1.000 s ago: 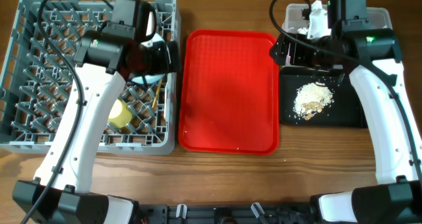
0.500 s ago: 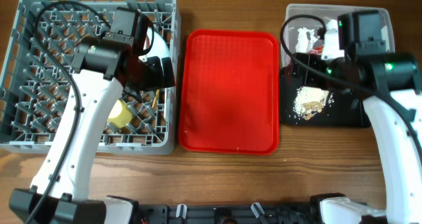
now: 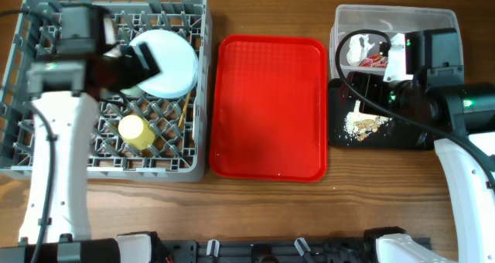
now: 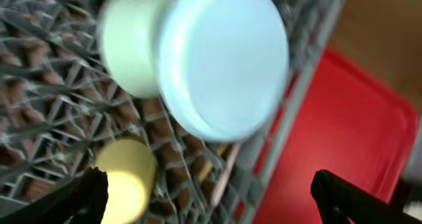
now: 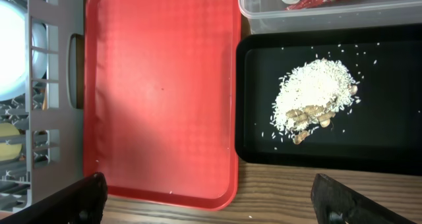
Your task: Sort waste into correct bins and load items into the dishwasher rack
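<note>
Wood-grain desk (image 3: 255, 209): left end effector (image 4: 210, 199) and right end effector (image 5: 211, 200) hang released; a glossy pale blue bowl (image 4: 221, 59) rests in the grey lattice rack (image 3: 100, 169), grainy crumbs (image 5: 315, 99) on a matte black tray (image 5: 395, 118).

Grey lattice rack (image 3: 166, 151), red tray (image 3: 267, 100), black tray (image 5: 395, 141), yellow cup (image 3: 135, 131), pale blue bowl (image 4: 221, 59).
</note>
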